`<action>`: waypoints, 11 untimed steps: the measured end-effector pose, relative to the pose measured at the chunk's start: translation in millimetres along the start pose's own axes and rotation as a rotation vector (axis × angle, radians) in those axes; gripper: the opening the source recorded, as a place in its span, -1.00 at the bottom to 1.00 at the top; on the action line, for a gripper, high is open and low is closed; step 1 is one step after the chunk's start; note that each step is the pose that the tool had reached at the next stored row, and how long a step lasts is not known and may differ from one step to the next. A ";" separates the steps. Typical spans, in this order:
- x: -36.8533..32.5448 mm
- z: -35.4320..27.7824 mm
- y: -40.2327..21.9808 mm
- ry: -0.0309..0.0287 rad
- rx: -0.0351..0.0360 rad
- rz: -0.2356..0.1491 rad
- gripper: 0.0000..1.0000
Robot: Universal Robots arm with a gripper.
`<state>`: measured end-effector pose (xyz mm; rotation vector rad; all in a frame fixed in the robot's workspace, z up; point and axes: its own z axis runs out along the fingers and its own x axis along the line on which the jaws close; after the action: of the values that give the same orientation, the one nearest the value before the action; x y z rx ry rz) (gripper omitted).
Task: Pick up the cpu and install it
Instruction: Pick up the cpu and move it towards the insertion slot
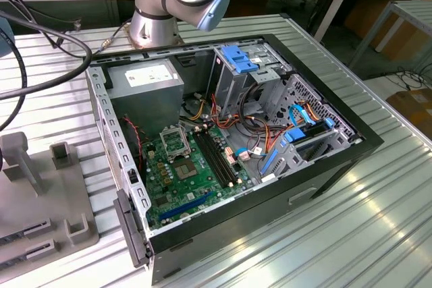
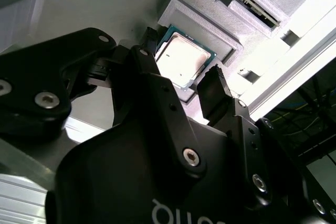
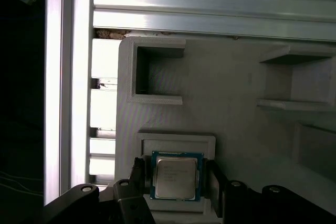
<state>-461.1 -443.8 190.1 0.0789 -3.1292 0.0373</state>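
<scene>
The cpu (image 3: pixel 176 178) is a small square chip with a silvery metal top. It lies flat in a shallow square pocket of a grey printed holder (image 3: pixel 236 93). In both wrist views my gripper (image 3: pixel 176 174) is down over it, open, with one black finger (image 3: pixel 137 174) on each side of the chip and a thin gap at either edge. The second wrist view shows the cpu (image 2: pixel 184 61) between the two fingertips (image 2: pixel 212 85) of the gripper (image 2: pixel 181 59). In the exterior view the metal-framed socket (image 1: pixel 177 141) sits on the green motherboard (image 1: pixel 169 177).
An open black computer case (image 1: pixel 283 187) lies on the ribbed aluminium table (image 1: pixel 364 234), with a power supply (image 1: pixel 145 79), drive cages (image 1: pixel 246 65) and cables inside. The grey holder (image 1: pixel 40 200) stands at the exterior view's left. The arm's base (image 1: pixel 155 21) rises behind the case.
</scene>
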 end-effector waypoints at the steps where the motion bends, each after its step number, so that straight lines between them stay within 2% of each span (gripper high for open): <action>1: 0.0 0.0 0.0 0.0000 0.0000 0.000 0.17; 4: 0.0 0.0 0.0 0.0000 0.0001 0.000 0.14; 5: 0.0 0.1 0.0 0.0000 0.0000 0.000 0.00; 11: -1.0 -0.2 0.0 0.0003 -0.0001 0.004 0.00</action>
<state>-460.1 -443.8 190.3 0.0722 -3.1291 0.0371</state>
